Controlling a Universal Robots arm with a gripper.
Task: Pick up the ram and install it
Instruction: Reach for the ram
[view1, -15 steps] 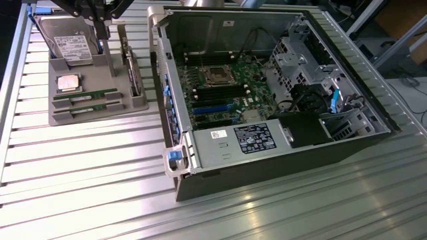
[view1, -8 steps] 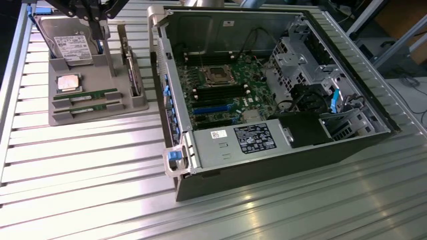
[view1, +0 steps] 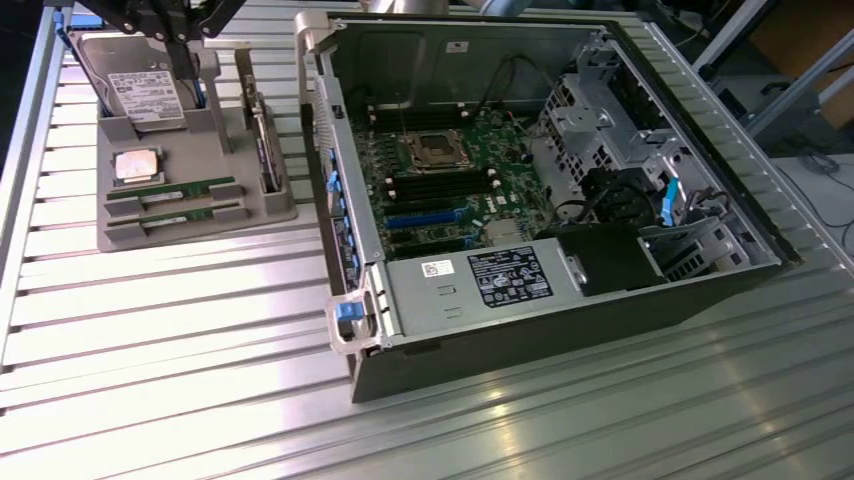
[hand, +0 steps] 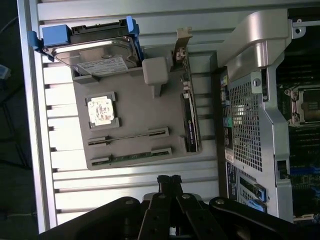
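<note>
Hovering over tray (view1: 200, 236) | gripper (hand: 169, 180) jaws closed, empty, body cut off | ram (view1: 171, 189) and twin (view1: 178, 213) slotted edge-on

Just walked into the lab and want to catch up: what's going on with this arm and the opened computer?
A robot arm's black pincer, shut and empty, hangs above the slatted metal table near the grey parts tray. A thin green ram stick and its twin lie in their tray slots, untouched. The open dark computer case sits alongside, its green motherboard exposed.
</note>
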